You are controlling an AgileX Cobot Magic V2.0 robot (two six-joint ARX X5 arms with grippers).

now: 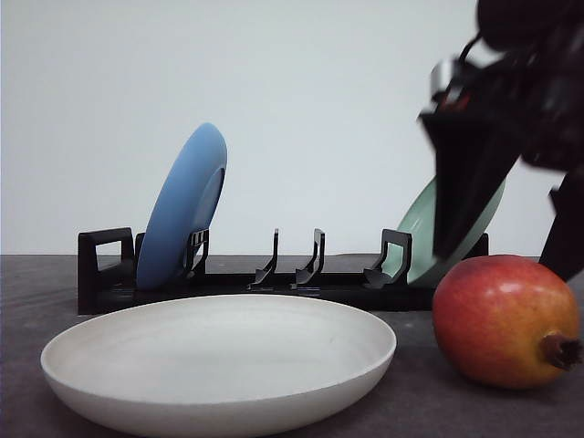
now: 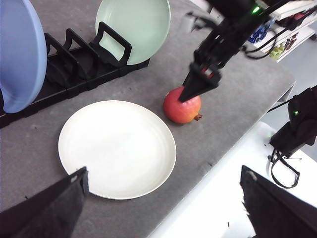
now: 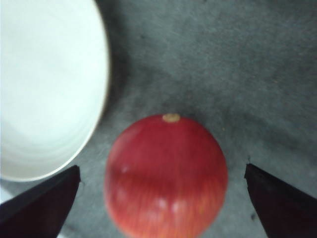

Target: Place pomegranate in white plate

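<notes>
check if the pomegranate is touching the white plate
Apart. The right wrist view shows a strip of bare grey table between the pomegranate and the white plate's rim; the left wrist view shows the same gap.

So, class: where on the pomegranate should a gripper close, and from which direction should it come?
Grip the pomegranate across its round middle, coming down from above. It lies on its side on the table, with the crown stub pointing sideways away from the white plate, so the smooth flanks are free. The right gripper already hangs open above it, a finger on either side.
</notes>
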